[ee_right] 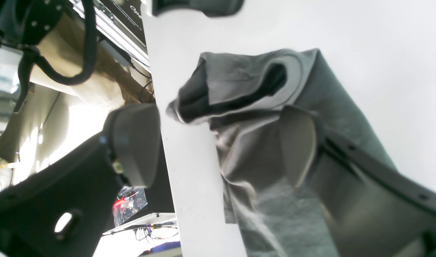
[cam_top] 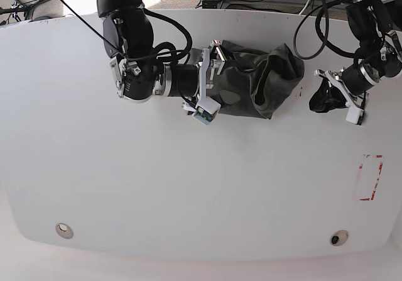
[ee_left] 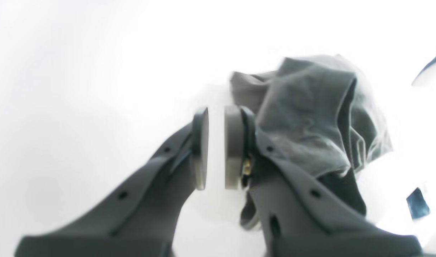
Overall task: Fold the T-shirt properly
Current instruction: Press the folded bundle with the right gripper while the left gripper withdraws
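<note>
White table all round, and the T-shirt sits bunched in a dark heap at its far side. Right gripper is spread wide at the heap's edge, one finger above the cloth, the other towards the table edge. Left gripper, jaws a narrow slit apart and empty, hangs just beside the shirt.
</note>
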Controlling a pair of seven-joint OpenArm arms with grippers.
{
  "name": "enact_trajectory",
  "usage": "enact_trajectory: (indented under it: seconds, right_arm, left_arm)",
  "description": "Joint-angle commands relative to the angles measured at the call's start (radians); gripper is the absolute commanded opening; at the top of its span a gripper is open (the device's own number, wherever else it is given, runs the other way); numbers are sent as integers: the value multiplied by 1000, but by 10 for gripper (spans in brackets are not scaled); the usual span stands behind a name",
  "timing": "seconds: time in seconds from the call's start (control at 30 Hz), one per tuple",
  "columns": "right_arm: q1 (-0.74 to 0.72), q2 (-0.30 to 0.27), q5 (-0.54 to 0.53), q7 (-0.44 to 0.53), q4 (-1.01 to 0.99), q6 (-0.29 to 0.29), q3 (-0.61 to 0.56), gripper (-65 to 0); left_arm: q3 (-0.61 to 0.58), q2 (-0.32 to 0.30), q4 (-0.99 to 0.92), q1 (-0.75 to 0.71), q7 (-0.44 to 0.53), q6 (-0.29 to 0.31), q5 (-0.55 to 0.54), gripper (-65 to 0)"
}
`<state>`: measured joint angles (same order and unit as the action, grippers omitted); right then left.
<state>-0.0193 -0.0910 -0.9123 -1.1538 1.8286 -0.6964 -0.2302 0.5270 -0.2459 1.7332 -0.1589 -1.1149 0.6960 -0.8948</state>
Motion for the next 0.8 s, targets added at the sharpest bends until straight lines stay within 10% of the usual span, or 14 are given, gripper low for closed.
enact_trajectory:
  seconds: [0.0, 0.2, 0.77]
  right_arm:
    - [-1, 6, -24, 27, 7, -2, -1, -287]
    - [-3, 27, 75, 27, 7, -2, -27, -465]
    - [-147, 210, 321, 185, -335, -2, -211, -469]
  left_arm:
    - [91, -60, 29, -21, 15, 2, -40, -581]
    - [226, -131, 17, -57, 15, 2, -37, -581]
    - [402, -169, -8, -230, 19, 2, -39, -581]
